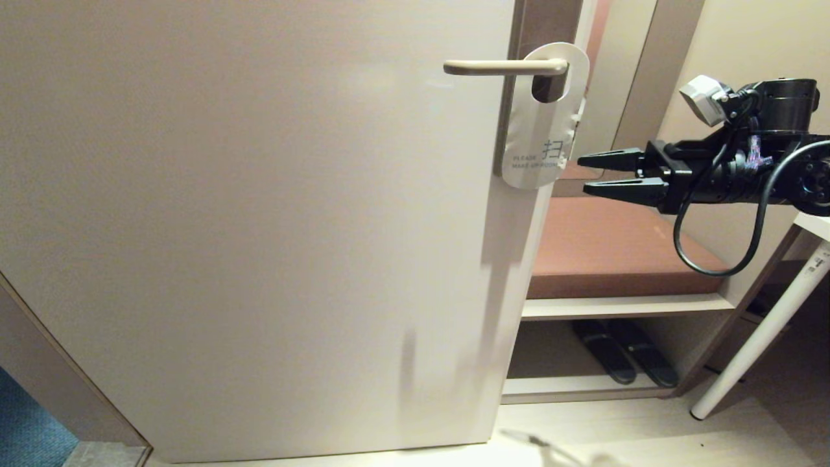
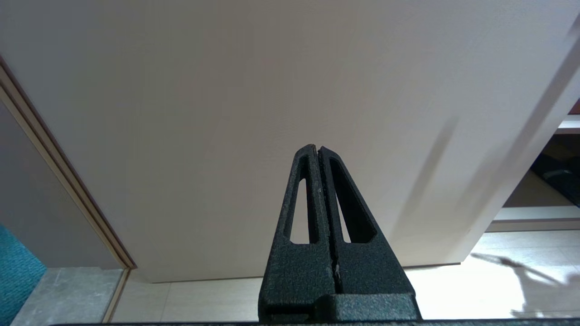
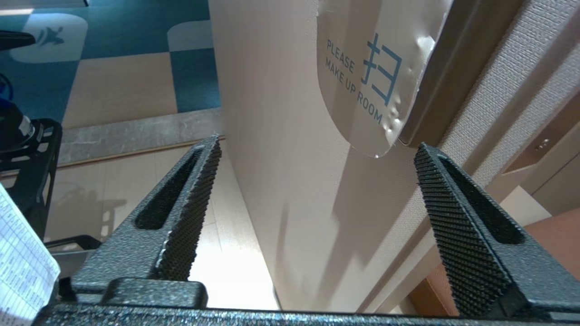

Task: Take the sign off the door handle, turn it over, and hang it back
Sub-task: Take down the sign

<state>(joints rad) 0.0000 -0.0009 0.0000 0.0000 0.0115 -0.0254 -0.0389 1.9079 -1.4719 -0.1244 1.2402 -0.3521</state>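
The sign (image 1: 541, 139) is hung on the door handle (image 1: 506, 67) at upper centre, white face outward. The right gripper (image 1: 591, 173) is held beside it, spread wide and empty; the left gripper (image 2: 318, 151) is closed.

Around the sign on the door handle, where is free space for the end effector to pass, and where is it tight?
Free: the gap right of the sign, above the brown bench, where the open right end effector points. Tight: behind the sign, which hangs against the door, and at the door handle through its hole.
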